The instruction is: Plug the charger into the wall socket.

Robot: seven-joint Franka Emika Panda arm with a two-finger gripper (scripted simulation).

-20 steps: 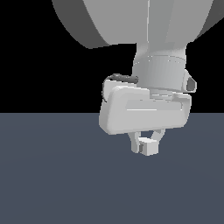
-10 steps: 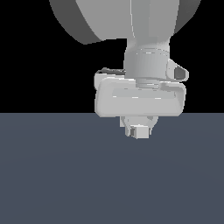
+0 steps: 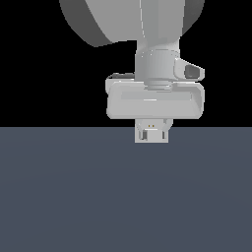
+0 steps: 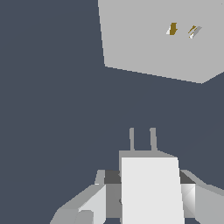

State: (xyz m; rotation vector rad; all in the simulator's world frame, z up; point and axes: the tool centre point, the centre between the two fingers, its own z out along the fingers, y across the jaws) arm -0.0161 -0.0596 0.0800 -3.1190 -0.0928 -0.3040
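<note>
In the wrist view the charger (image 4: 151, 188) is a white-grey block held between my gripper's (image 4: 146, 194) fingers (image 4: 94, 203), with two short prongs sticking out of its front end. The prongs point toward the wall socket (image 4: 148, 43), a flat light-grey plate with two small yellowish holes, which stands ahead of the charger with a gap between them. The holes lie off to one side of the prongs' line. In the exterior view my gripper (image 3: 151, 134) hangs below the arm with the charger (image 3: 151, 133) between its fingers; the socket is in view there.
A dark blue-grey floor (image 3: 123, 197) fills the lower half of the exterior view and the ground around the socket in the wrist view (image 4: 48, 109). The arm's large grey body (image 3: 142, 24) fills the upper part of the exterior view.
The gripper has turned about its vertical axis and risen a little, still holding the charger. It now faces the exterior camera squarely.
</note>
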